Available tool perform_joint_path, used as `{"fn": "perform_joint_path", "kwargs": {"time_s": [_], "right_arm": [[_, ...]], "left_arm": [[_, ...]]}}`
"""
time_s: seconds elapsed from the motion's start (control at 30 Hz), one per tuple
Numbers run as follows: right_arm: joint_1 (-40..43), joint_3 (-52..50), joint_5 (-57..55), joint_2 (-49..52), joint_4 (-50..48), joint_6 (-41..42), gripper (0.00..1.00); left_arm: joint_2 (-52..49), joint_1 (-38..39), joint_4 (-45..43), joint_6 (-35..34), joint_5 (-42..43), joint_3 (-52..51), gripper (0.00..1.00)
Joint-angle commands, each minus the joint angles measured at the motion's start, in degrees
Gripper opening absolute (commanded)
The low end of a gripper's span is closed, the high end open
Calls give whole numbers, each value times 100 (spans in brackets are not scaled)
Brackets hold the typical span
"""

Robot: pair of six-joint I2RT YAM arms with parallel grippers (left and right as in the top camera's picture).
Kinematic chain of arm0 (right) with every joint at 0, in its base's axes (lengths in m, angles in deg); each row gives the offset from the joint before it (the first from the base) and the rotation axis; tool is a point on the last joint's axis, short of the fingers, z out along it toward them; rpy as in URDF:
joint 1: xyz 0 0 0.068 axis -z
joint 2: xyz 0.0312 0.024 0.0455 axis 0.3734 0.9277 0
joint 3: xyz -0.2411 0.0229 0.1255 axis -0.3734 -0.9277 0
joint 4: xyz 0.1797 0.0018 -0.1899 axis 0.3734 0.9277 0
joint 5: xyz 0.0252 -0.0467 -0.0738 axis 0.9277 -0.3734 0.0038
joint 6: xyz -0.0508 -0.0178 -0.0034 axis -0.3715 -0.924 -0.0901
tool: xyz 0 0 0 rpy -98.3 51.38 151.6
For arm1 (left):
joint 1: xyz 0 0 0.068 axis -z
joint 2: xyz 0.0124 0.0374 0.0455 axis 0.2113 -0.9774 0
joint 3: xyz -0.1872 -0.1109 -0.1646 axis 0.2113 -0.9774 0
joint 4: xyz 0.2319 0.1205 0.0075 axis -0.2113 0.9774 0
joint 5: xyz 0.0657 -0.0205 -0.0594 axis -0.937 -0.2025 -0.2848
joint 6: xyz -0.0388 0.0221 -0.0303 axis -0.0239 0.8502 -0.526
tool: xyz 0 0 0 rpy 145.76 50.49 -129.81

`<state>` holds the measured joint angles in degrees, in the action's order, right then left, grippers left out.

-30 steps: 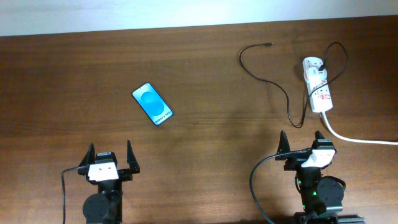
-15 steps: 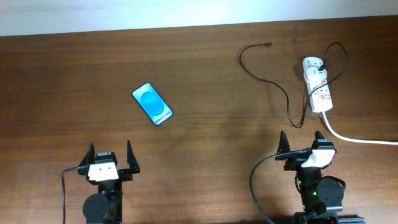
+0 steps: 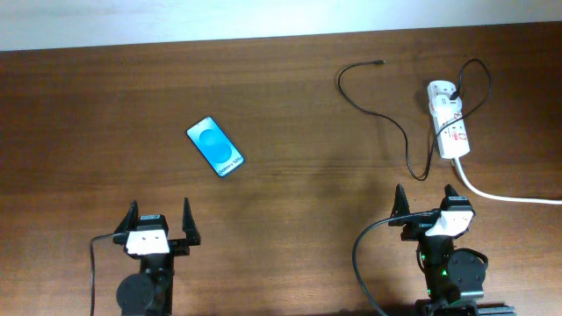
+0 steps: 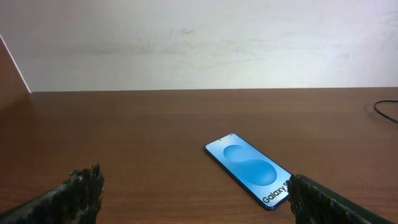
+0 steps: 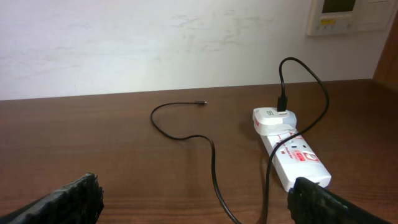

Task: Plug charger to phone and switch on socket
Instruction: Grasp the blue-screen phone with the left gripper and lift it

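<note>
Left gripper [image 3: 160, 216] spread wide, empty. Phone [image 3: 215, 147] flat ahead, slightly right. Right gripper [image 3: 425, 200] wide, empty. Socket [image 3: 448, 123] ahead-right; charger [image 3: 407, 145] plugged in, tip ahead-left.

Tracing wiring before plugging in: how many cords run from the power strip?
2: the thin black charger cable looping left from the power strip's far end, the thick white cord running right from its near end.
</note>
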<state>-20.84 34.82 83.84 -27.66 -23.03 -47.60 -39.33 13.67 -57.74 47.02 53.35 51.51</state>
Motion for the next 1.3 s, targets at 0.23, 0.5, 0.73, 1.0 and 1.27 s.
{"fn": "perform_joint_path", "kwargs": {"time_s": [0.23,0.5,0.73,1.0,1.27], "right_arm": [[37,-31,13,-52,37,-44,98],[37,-31,13,-55,37,-44,99],[37,-31,13,-52,39,-44,98],[37,-31,13,-52,39,-44,98],[37,-31,13,-55,37,-44,98]], "left_arm": [[-2328,-13,-487,-621,341,1722,99],[-5657,-7,1766,-619,715,4878,99],[-7552,461,3394,76,1394,7366,99],[-7834,636,3947,-1373,787,7420,99],[-10369,896,5429,-3023,-227,10229,99]]}}
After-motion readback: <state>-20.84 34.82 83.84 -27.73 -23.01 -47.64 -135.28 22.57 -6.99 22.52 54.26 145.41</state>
